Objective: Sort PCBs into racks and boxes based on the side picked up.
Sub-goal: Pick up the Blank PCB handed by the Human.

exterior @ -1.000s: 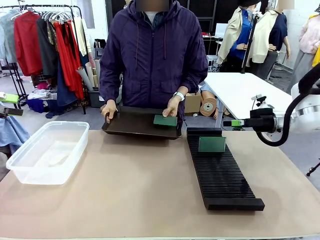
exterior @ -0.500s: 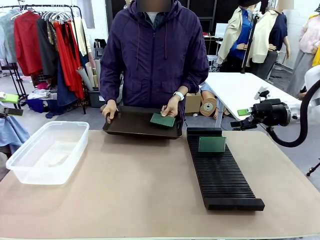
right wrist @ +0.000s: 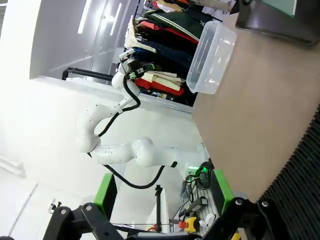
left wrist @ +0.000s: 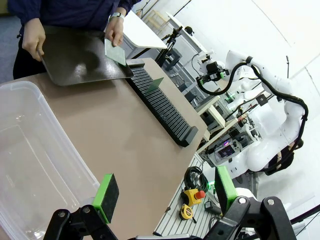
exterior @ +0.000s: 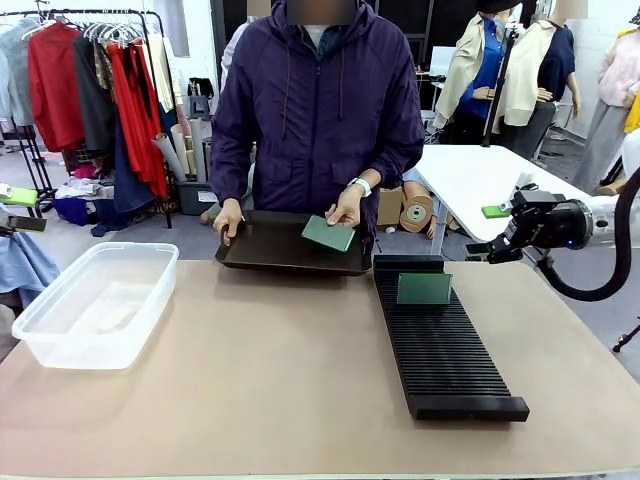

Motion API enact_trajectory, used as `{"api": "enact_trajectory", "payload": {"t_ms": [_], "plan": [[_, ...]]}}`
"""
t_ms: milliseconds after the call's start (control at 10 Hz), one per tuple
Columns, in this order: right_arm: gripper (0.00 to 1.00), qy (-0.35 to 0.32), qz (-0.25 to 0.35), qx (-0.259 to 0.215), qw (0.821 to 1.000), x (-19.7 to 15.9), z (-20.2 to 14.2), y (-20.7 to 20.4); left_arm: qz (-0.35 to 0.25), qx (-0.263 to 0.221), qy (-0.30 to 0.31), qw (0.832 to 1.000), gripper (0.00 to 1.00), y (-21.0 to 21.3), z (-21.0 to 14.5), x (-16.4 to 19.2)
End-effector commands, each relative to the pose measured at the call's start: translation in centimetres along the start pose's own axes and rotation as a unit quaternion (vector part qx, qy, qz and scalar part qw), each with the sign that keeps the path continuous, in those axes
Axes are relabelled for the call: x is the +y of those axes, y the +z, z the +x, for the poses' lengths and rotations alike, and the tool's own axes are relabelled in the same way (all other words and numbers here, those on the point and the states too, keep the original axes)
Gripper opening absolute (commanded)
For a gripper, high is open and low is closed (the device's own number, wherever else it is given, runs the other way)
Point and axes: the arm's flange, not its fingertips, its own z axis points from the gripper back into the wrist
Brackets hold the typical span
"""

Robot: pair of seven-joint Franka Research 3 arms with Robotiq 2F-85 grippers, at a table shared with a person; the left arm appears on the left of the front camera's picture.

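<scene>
Since a second ago, we see that the person's tray has slid a little to the right. The board in it has tipped up off the tray floor, and our right end effector has drawn back toward the right.

On the left, our left end effector hangs with its green-padded fingers spread wide and nothing between them. It is by the left edge of the clear translucent plastic rectangular tub. The tub stands on the left part of the tan table.

At the middle of the table's far edge, the person holds a shallow smooth black tray. One hand grips its left end. The other hand pinches a thin flat green rectangular circuit board, which is tilted with its lower edge down in the tray.

Just right of the tray, the long black ribbed rack runs from the far edge toward us. A second green circuit board stands upright in a slot near the rack's far end.

Farther right, our right end effector hangs in the air past the rack's far right corner. Its fingers are apart and it carries nothing.
</scene>
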Motion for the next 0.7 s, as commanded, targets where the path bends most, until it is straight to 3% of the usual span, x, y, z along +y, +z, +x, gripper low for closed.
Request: {"api": "enact_trajectory", "payload": {"t_ms": [0, 600], "plan": [[1.0, 0.003, 0.003, -0.007, 1.0, 2.2, -1.1, -0.3, -0.002, -0.001, 0.002, 1.0, 1.0, 0.0, 0.1, -0.2], [1.0, 0.012, -0.013, 0.001, 1.0, 4.3, -2.9, -0.9, -0.002, -0.001, 0.002, 1.0, 1.0, 0.0, 0.1, -0.2]]}}
